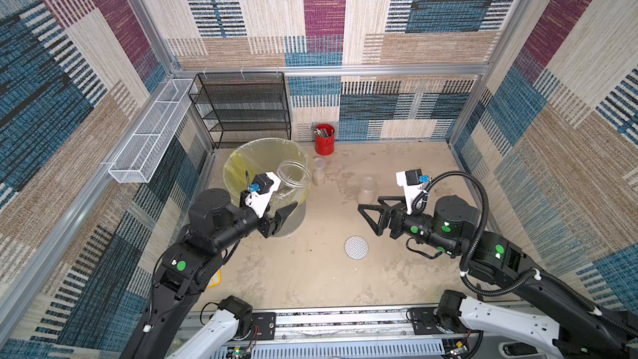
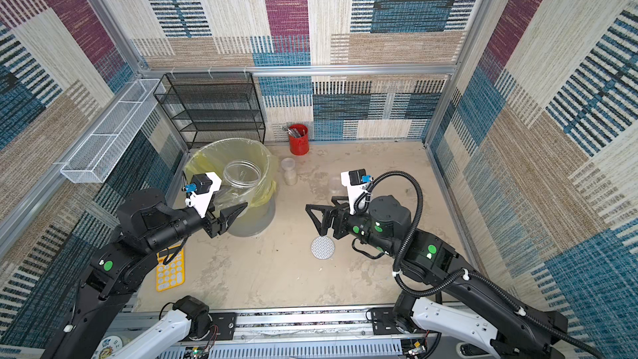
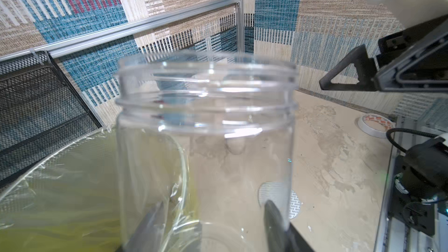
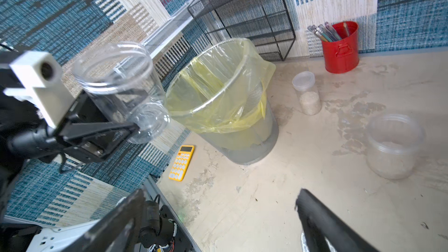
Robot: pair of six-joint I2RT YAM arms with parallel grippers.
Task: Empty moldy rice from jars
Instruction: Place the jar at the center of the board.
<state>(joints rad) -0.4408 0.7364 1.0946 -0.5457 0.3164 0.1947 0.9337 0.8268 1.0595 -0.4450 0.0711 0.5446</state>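
Big jar: you've got the big jar [image 1: 294, 176] up in the air over the near right rim of the bin [image 1: 295, 221]. Its mouth is up and tilted, and its walls are clear right through to the yellow liner.
Left gripper: your left gripper [image 3: 213, 214] is clamped on that jar's base, one finger on each side.
Right gripper: your right gripper [image 1: 369, 202] hangs spread wide over the middle of the worktop [image 1: 310, 278], holding nothing.
Open jar: the open jar [image 4: 395, 146] stands lidless just beyond your right gripper, a little right of the worktop's middle. Pale rice [image 4: 390, 163] lies in its bottom.
Lidded jar: the lidded jar [image 4: 306, 93] stands capped near the back edge, just in front of the red cup [image 1: 324, 139] and just beside the bin. Rice fills its lower half.
Around: a black mesh rack [image 1: 241, 108] fills the back left corner behind the bin, and a white wire basket [image 1: 152, 129] hangs on the left wall. A yellow calculator [image 2: 170, 271] lies by the left edge under your left arm. A round patterned disc [image 1: 356, 247] lies flat towards the front edge, near your right gripper.
In the way: the bin's tall rim sits right under the held jar. In a top view your right wrist camera covers part of the open jar [image 2: 334, 184].
Room: bare worktop runs from the disc to the front edge, and along the right edge from a roll of tape near the front right corner to the back right corner.
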